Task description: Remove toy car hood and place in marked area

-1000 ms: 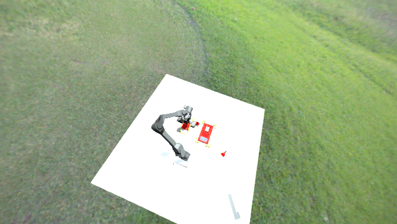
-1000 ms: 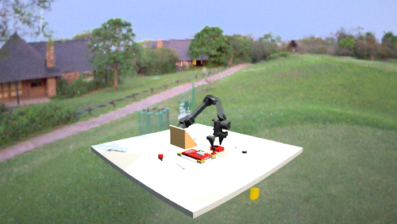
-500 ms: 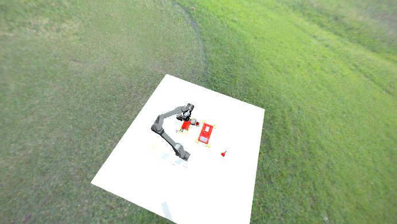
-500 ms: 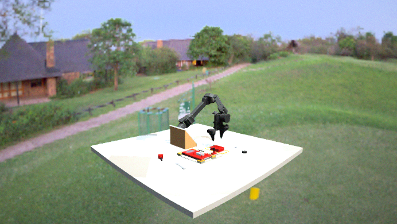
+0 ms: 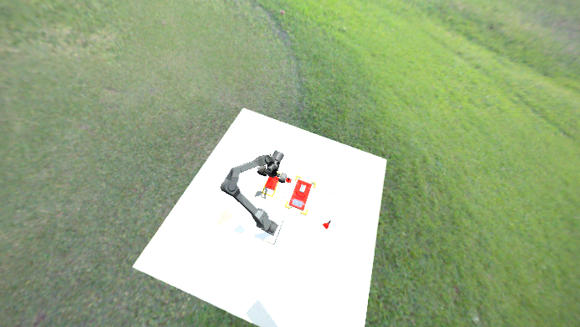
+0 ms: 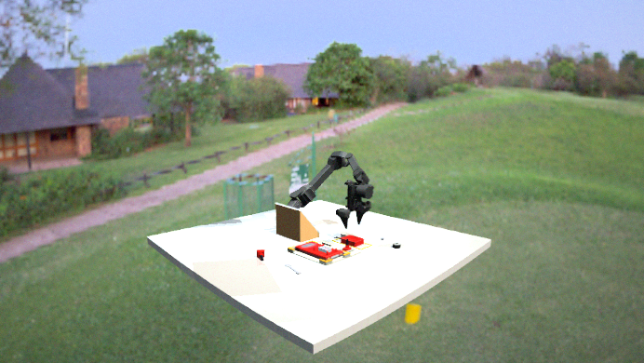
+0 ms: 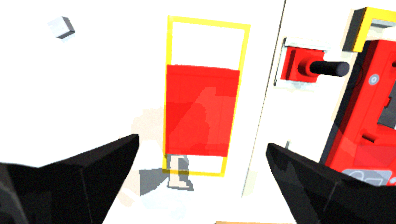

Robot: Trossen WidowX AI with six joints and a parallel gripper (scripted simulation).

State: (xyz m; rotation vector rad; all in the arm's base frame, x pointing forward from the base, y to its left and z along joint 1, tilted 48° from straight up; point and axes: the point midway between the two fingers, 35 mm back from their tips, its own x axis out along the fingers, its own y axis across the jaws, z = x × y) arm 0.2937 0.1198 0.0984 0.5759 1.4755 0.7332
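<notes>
The red hood [image 5: 271,183] [image 6: 352,240] [image 7: 200,110] lies flat on the table inside the yellow outline of the marked area [image 5: 268,194] [image 7: 209,21]. It spans nearly the outline's full width, its side edges at the yellow lines. The white floor of the area shows above and below it in the wrist view. The red toy car [image 5: 300,194] [image 6: 314,249] [image 7: 350,145] stands beside the area, its front bay uncovered. My gripper [image 5: 272,174] [image 6: 352,225] [image 7: 203,144] is open and empty, above the hood and touching nothing.
A small red block with a black peg [image 5: 288,180] [image 7: 300,65] stands between area and car. Yellow corner brackets [image 7: 361,30] surround the car. A brown wedge [image 6: 288,223] stands behind it. A red piece [image 5: 326,225] [image 6: 261,253] and a black wheel [image 6: 396,245] lie farther off.
</notes>
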